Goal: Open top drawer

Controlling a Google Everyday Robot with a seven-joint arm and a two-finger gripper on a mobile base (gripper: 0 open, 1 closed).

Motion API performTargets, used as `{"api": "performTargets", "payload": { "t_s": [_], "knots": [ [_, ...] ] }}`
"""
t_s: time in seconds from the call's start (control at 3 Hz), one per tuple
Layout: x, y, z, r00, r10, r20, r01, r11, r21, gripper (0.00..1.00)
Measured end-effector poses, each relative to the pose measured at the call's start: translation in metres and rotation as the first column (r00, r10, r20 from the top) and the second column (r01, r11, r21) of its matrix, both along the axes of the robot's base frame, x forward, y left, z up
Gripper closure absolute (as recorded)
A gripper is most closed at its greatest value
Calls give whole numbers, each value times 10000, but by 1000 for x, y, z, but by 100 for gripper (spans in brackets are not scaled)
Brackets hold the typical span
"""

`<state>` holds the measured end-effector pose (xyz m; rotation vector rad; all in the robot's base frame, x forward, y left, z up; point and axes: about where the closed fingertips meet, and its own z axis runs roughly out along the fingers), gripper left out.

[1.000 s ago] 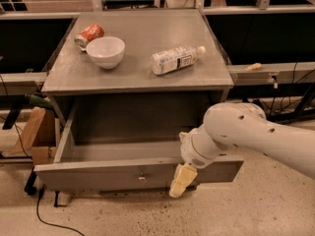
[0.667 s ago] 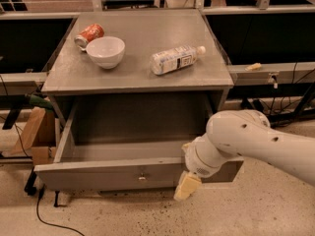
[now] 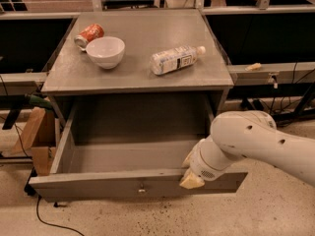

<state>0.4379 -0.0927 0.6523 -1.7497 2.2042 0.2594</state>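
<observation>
The top drawer (image 3: 98, 185) is a wide grey metal drawer, pulled far out of the cabinet. Its deep grey box is open to view and holds nothing. A small round knob (image 3: 141, 189) sits at the centre of the front panel. My gripper (image 3: 191, 177), cream-tipped at the end of the white arm (image 3: 256, 141), is at the top rim of the front panel, right of the knob. The drawer's right front corner is in view below the arm.
On the cabinet top (image 3: 142, 80) are a white bowl (image 3: 106, 50), a crushed orange can (image 3: 89, 33) and a plastic bottle (image 3: 174, 59) lying on its side. A cardboard box (image 3: 37, 141) stands left of the drawer. A black cable (image 3: 54, 222) runs on the floor.
My arm has shifted a little to the right and the gripper has moved slightly right along the front panel. The drawer is pulled out further than before.
</observation>
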Motion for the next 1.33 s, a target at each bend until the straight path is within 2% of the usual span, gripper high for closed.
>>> {"api": "performTargets", "payload": {
  "t_s": [0.33,0.67,1.0,1.33],
  "knots": [
    [-10,-9,0,9999,-134,-99,133,9997,-181,95],
    [-24,-16,0,9997,-127,-229,117,9991,-399,100],
    [-34,-17,-1,9994,-64,-352,46,9988,-497,81],
    [-44,-17,-2,9989,18,-478,-46,9983,-587,58]
  ]
}}
